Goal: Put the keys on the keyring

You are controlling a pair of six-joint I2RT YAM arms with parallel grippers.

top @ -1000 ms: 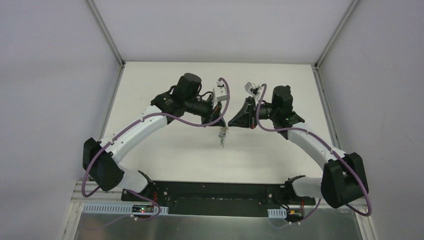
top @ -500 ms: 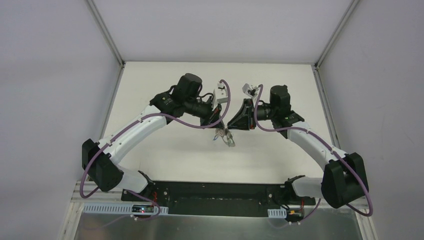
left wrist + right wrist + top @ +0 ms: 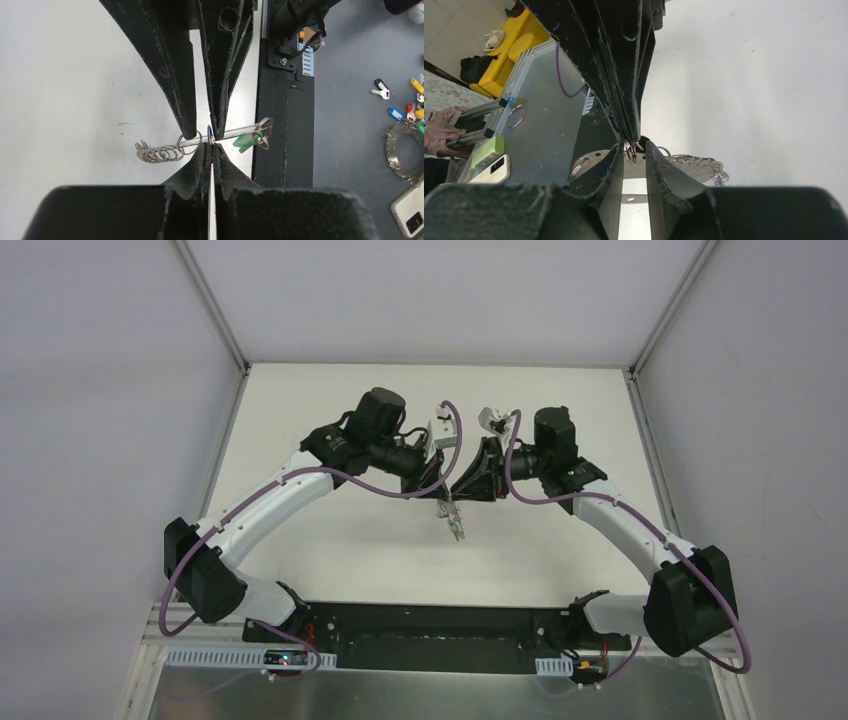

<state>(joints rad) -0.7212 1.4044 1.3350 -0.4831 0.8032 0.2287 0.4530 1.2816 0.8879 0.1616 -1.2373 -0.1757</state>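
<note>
The keyring [image 3: 223,134] is a flat grey oval piece with small holes, and it carries a chain of silver rings [image 3: 157,153]. It hangs above the table in the top view [image 3: 455,522]. My left gripper [image 3: 212,145] is shut on one small ring of it. A green key [image 3: 246,140] hangs on the keyring near a pair of rings, and a bit of blue [image 3: 719,180] shows at the chain's end. My right gripper [image 3: 634,147] faces the left one tip to tip. Its jaws stand a little apart around the same ring and hold nothing.
Past the black base plate [image 3: 282,125], loose coloured keys [image 3: 406,111], a black-headed key [image 3: 381,88], a metal ring disc [image 3: 404,150] and a phone [image 3: 412,217] lie on a grey shelf. White table [image 3: 330,540] lies below the arms, with walls on three sides.
The right gripper, shut a second ago, has opened a little and shifted slightly left. The hanging keyring swung out and settled a bit lower right. The left gripper stayed shut.
</note>
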